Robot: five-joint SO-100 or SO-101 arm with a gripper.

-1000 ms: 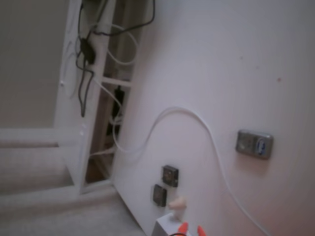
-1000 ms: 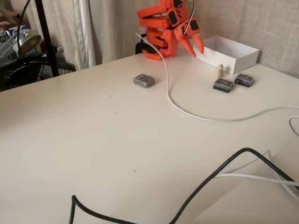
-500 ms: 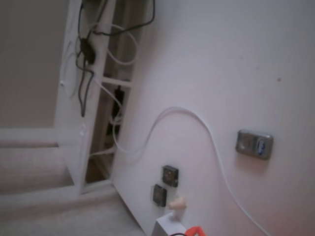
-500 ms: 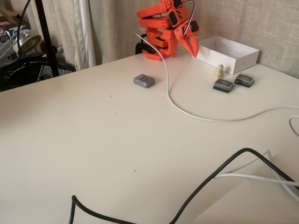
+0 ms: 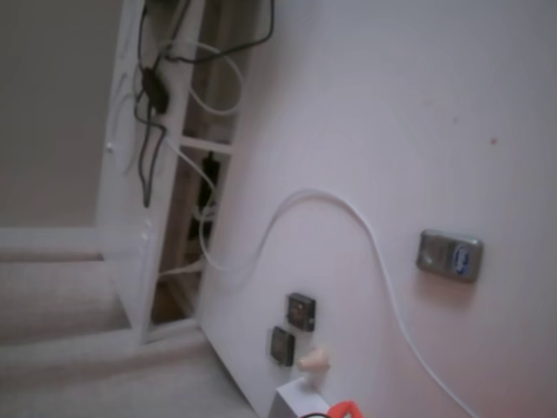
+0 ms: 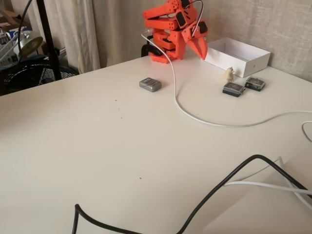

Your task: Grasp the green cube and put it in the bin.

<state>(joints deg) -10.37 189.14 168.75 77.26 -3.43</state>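
No green cube shows in either fixed view: it is not on the counter (image 6: 122, 146), and nothing sits between the fingers of the tool (image 6: 200, 50). If it is in the white bin (image 6: 253, 59), the near wall hides it, so I cannot tell where it lies. Going by the task alone, a small cube would likely be light and stiff, with no weak side. It would be best pinched across two opposite flat faces at mid-height, squarely, so rounded corners do not let it squirt out. The orange arm is folded back at the far edge, and its tool hangs clenched and empty just beside the bin's near corner. A second ago the two fingers stood spread apart; half a second ago they had come together, and they are the same now. The grey-silver device (image 6: 150, 84), the two dark squares (image 6: 233, 88), the small beige thing (image 6: 228, 74) and the white cable (image 6: 195, 117) have not shifted.
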